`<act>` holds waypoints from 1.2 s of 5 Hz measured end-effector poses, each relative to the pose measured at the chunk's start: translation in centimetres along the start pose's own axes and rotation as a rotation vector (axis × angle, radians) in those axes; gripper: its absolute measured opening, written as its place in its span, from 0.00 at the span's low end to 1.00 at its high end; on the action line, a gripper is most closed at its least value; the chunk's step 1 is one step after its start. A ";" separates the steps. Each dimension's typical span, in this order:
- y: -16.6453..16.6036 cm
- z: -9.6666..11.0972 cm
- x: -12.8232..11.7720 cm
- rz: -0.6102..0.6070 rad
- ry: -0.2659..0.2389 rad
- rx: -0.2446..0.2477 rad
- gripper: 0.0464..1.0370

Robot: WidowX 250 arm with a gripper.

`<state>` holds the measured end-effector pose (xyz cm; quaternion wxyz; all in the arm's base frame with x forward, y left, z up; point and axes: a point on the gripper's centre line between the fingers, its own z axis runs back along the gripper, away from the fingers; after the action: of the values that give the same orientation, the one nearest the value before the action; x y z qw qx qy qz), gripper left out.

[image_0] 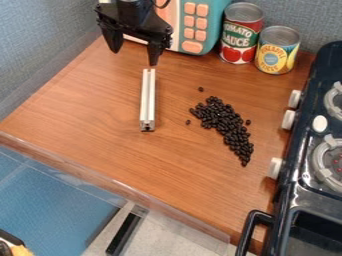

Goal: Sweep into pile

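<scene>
The black gripper (pixel 135 50) hangs at the upper left over the back of the wooden counter, its two fingers pointing down and spread apart with nothing between them. Just below its right finger lies a silver metal bar (pixel 147 100) on the counter, running from back to front. To the right of the bar, dark beans (pixel 226 124) lie in an elongated diagonal heap, with a few single beans apart from it.
A teal toy microwave (pixel 217 22) with orange buttons stands at the back. Beside it are a red can (pixel 240 34) and a yellow-blue can (pixel 276 51). A dark toy stove (pixel 300 165) with white knobs borders the right side. The counter's front edge (pixel 100 172) has a clear strip.
</scene>
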<state>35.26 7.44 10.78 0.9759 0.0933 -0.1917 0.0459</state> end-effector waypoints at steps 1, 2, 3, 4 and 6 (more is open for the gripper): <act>-0.4 -1.0 -0.6 -0.011 0.032 -0.012 0.96; -0.3 -1.2 -0.9 -0.055 0.038 -0.060 0.96; -0.2 -1.3 -1.3 -0.051 0.057 -0.067 0.96; 0.1 -1.8 -1.7 0.012 0.108 -0.024 0.96; -1.3 -4.4 -2.2 0.042 0.223 0.076 0.96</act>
<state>34.99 6.91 5.68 0.9858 0.1205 -0.0819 0.0834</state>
